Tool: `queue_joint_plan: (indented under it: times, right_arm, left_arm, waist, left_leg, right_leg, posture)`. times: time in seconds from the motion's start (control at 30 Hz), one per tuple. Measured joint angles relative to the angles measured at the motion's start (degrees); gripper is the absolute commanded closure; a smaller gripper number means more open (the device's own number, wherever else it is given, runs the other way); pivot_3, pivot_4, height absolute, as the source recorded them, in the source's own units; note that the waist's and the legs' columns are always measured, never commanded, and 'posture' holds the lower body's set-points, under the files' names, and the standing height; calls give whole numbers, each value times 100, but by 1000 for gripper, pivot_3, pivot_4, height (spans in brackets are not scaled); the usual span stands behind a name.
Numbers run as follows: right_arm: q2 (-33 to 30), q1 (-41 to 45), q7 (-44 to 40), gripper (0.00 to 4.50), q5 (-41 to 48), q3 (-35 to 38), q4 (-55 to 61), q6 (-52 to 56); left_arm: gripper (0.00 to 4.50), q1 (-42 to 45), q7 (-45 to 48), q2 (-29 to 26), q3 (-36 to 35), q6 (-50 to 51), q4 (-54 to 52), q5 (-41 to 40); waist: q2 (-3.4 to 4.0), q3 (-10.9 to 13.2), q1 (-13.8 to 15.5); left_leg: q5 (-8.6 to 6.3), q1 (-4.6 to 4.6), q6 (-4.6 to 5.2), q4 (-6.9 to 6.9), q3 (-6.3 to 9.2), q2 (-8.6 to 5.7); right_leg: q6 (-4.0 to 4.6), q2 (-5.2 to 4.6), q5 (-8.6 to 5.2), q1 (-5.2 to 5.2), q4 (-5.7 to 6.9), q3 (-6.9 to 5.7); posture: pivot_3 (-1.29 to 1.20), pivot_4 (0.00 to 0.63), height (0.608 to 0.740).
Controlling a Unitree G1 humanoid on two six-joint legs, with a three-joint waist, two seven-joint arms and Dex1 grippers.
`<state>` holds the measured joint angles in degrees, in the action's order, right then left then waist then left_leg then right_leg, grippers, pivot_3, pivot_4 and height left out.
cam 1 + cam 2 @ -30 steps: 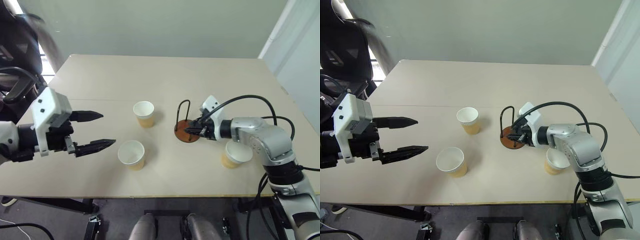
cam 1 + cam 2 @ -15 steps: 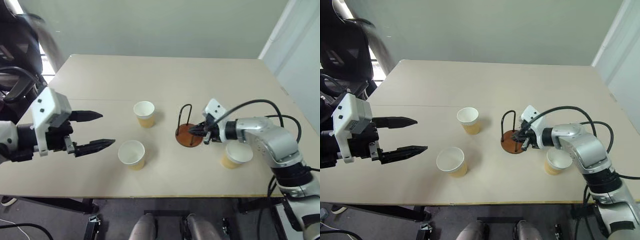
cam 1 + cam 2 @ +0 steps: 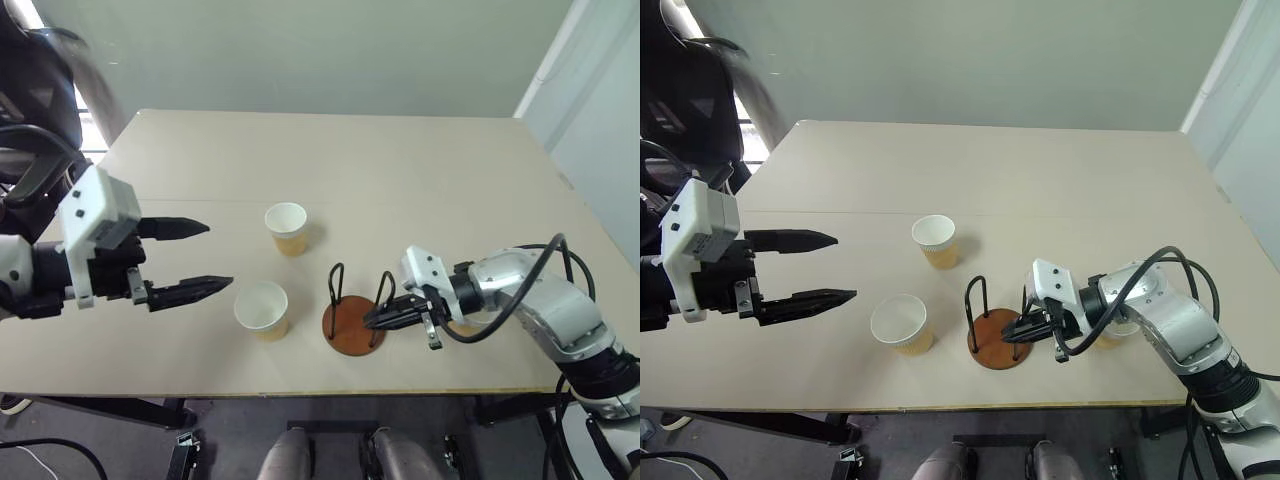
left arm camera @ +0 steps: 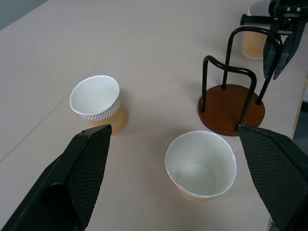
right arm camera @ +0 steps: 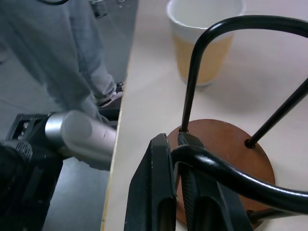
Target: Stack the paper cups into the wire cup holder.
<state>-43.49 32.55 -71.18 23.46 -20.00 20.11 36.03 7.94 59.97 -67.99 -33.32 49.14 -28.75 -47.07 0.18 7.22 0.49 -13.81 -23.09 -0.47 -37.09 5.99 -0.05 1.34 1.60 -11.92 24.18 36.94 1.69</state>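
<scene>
Your right tool (image 3: 1025, 329) has dragged the wire cup holder (image 3: 352, 312) across the counter (image 3: 330, 160). A second ago the stand sat further back, level with the far cup; now its brown base rests near the front edge, just beside the near cup (image 3: 262, 308). That helps: the holder is now closer to the two cups on your left side, so each carry should be shorter.

The right tool is clamped shut on one of the holder's wire loops; the right wrist view shows both black fingers (image 5: 156, 192) pinched round the bar just above the base. The forearm lies low over the counter, angled in from the right and pointing left, with the wrist turned more sideways than before.

Your left tool (image 3: 190, 258) hangs wide open and empty above the counter's left side, well apart from the cups, fingers aimed towards the middle. It hasn't shifted.

The far cup (image 3: 287, 227) stands upright behind the holder. The third cup (image 4: 254, 29) sits behind your right arm, mostly hidden in the head views.

No cup is in the holder yet. Judging from this, releasing the wire comes next, then picking up the first cup.
</scene>
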Motion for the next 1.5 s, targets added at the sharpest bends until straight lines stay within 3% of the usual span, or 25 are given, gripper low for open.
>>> queue_joint_plan:
  times: [0.63,0.8,1.1,1.5]
  right_arm:
    - [59,253,-431,4482,-777,-339,-320,-1006]
    - [4,290,-478,3115,-1127,-523,-648,-1055]
    - [-12,293,-630,39,-1365,-587,-823,-1193]
    - [-708,1003,-1366,39,-1138,-84,-609,-1428]
  left_arm:
    - [0,54,-116,-44,-47,117,-28,-244]
    - [0,89,-166,-44,-36,115,-27,-253]
    - [0,179,-194,-44,36,102,-27,-252]
    - [0,303,-226,-34,275,-2,11,-243]
  waist:
    - [-12,-7,-14]
    - [-14,-8,-12]
    - [-13,-8,-9]
    - [-12,-5,-10]
  left_leg:
    - [7,17,0,0,0,1]
    - [8,13,0,-2,0,0]
    - [-5,11,-7,5,0,3]
    - [-3,9,-8,5,0,4]
  right_leg:
    - [40,1,-13,-15,1,1]
    - [42,1,-12,-13,-1,1]
    - [20,1,-1,-8,-2,-1]
    - [38,4,-12,-7,-2,-1]
  posture:
    - [0,150,740]
    - [0,150,740]
    - [0,150,740]
    - [0,150,740]
